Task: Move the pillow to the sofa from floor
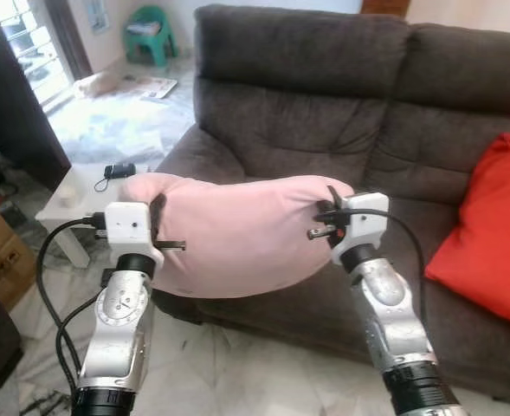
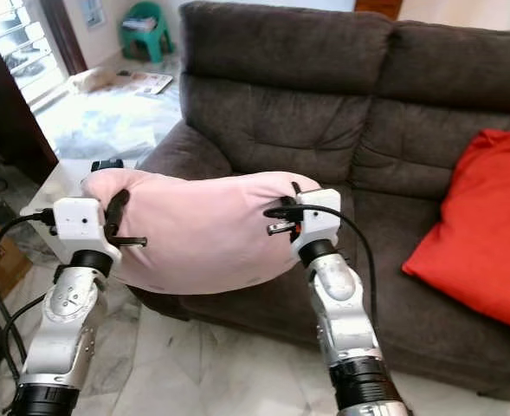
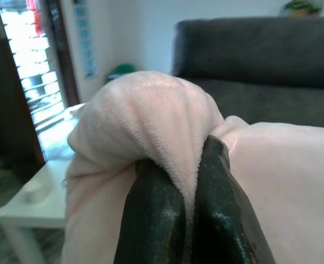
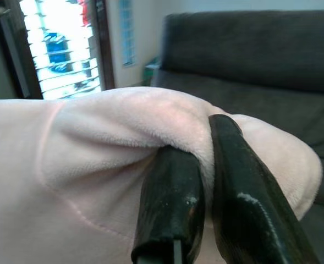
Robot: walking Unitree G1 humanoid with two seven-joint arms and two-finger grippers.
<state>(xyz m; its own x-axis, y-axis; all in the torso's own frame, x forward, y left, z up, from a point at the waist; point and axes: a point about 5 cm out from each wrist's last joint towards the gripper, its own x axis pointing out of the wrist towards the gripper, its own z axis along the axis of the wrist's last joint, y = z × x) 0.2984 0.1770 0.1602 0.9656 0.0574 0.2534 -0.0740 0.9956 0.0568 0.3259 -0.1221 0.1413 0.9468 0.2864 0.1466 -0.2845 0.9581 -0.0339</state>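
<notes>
A: What are the two grippers doing?

B: The left gripper [image 3: 190,181] has its two long black fingers pressed together on a fold of the soft, fuzzy pink pillow [image 1: 237,230]. The right gripper [image 4: 208,165] is doing the same at the other end. Each one pinches a bunch of the cloth.

A: So where is the pillow?

B: Up in the air, off the floor. It hangs between the two silver arms, just in front of the big dark brown cloth sofa [image 1: 324,130]. It is not on the seat yet.

A: Does it look heavy?

B: I think it is light. It is soft and squashy, too. See how the middle sags down and the ends are pulled up where the fingers hold them? It bends like a banana.

A: Could it slip out?

B: Maybe. The fuzzy cloth gives the fingers something to hold, but they only have a little pinch at each end. If one end pulls free, the pillow would swing down. It won't break, though.

A: Where is the best place to hold it?

B: Right at the two ends, like now, with plenty of cloth in each pinch.

A: What else is on the sofa?

B: A bright red cushion [image 1: 488,234] leans on the right side. The left seat looks free, so I would put the pillow there.
</notes>
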